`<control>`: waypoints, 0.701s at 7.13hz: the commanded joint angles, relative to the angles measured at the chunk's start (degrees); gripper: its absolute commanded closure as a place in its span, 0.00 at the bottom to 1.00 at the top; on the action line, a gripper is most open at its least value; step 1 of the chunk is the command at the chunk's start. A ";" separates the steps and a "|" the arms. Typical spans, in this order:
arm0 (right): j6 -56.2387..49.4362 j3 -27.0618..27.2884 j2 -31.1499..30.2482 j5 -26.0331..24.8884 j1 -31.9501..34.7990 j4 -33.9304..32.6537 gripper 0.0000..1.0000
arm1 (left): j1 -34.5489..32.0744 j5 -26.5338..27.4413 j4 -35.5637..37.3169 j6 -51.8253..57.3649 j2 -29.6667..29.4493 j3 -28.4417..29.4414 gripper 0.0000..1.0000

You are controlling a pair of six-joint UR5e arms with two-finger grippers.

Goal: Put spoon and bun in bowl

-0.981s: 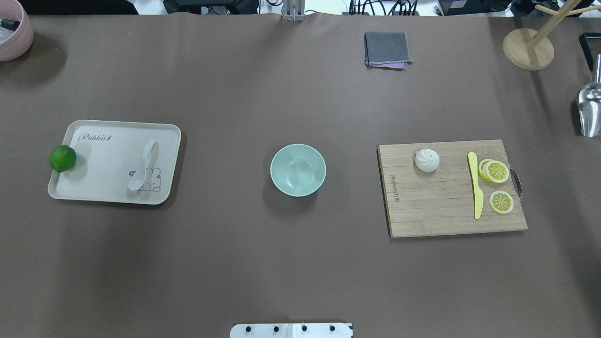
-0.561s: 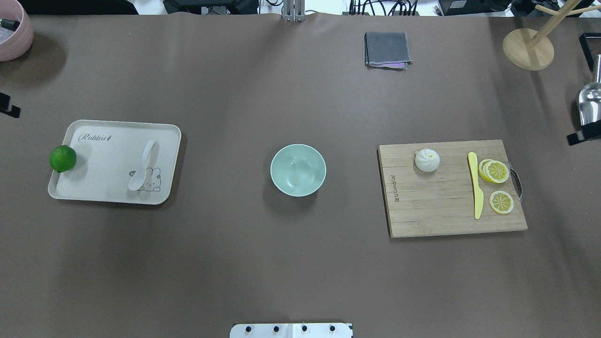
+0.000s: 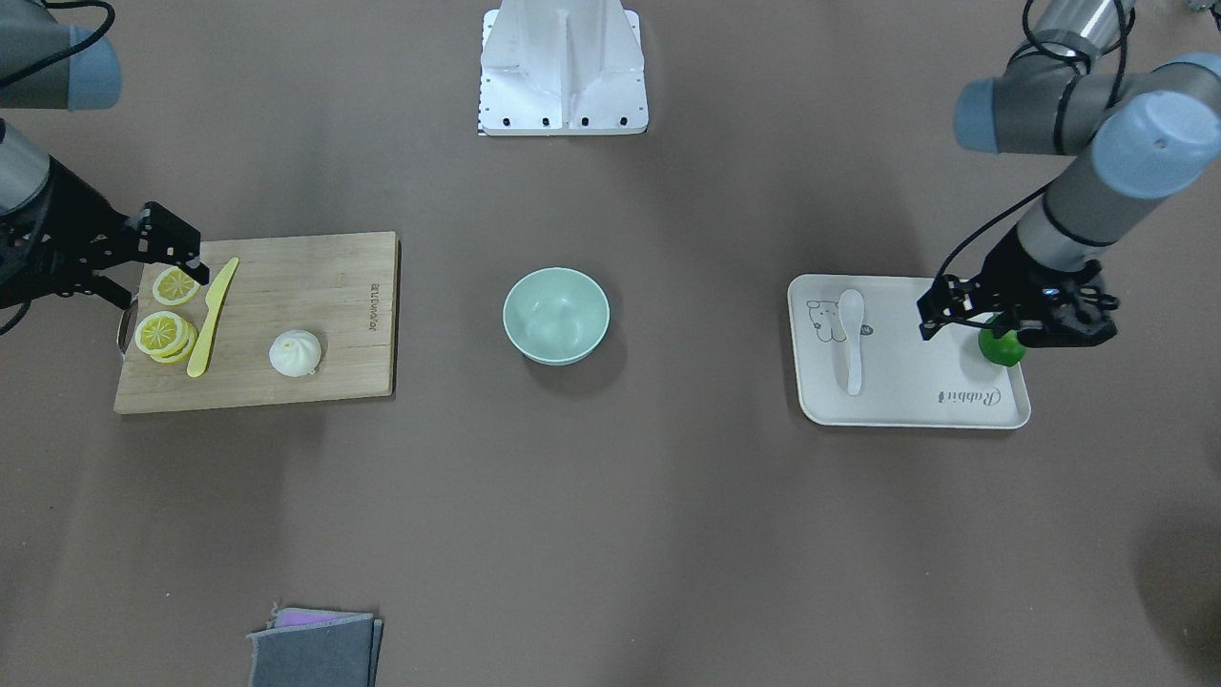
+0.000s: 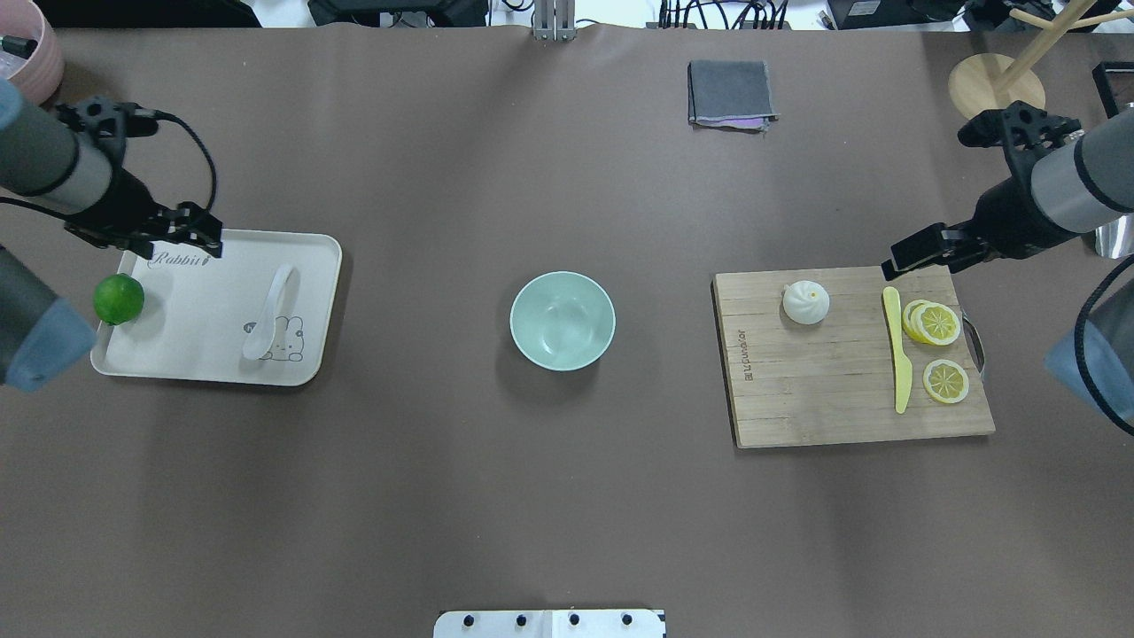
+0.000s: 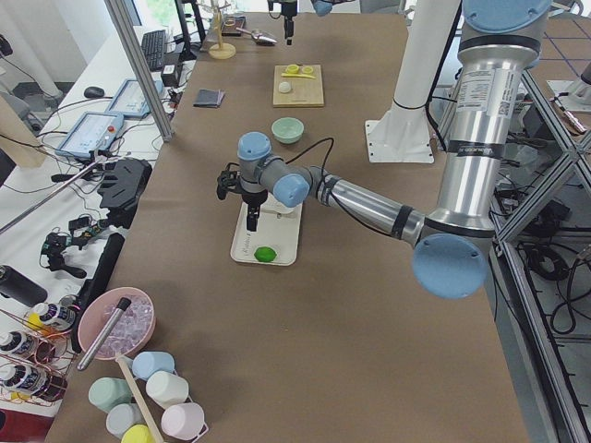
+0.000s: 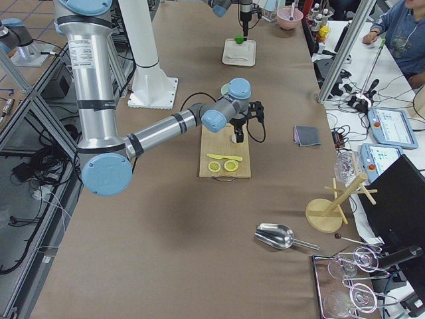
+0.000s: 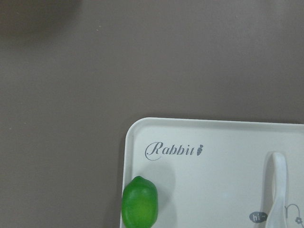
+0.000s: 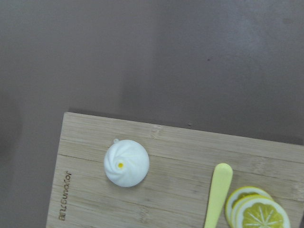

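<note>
The white spoon (image 4: 270, 312) lies on the cream tray (image 4: 204, 354) at the left, scoop toward the robot. The white pleated bun (image 4: 805, 302) sits on the wooden cutting board (image 4: 824, 390) at the right. The mint-green bowl (image 4: 562, 320) stands empty in the middle. My left gripper (image 4: 182, 232) hangs open over the tray's far left corner, above the lime (image 4: 118, 299) and apart from the spoon. My right gripper (image 4: 930, 248) hangs open over the board's far edge, right of the bun. Both are empty. The left wrist view shows the spoon's handle (image 7: 278, 180); the right wrist view shows the bun (image 8: 126, 162).
A yellow plastic knife (image 4: 898, 348) and lemon slices (image 4: 935, 323) lie on the board right of the bun. A folded grey cloth (image 4: 731, 93) lies at the far side, a wooden stand (image 4: 996, 91) and a metal scoop (image 6: 275, 234) at the far right, a pink bowl (image 4: 35, 49) at the far left.
Both arms have come into the overhead view from the sides. The left now hangs over the tray's corner, the right over the board's far edge. The objects have not moved.
</note>
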 commanded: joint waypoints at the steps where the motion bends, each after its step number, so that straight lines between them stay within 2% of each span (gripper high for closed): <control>1: 1.30 -0.82 1.88 -3.29 -2.85 -0.32 0.01 | 5.93 4.88 -0.05 -2.80 -5.81 4.73 0.12; 5: 1.39 -3.02 4.17 -3.39 -3.21 -0.32 0.01 | 8.85 5.70 -0.49 -2.10 -5.48 6.24 0.34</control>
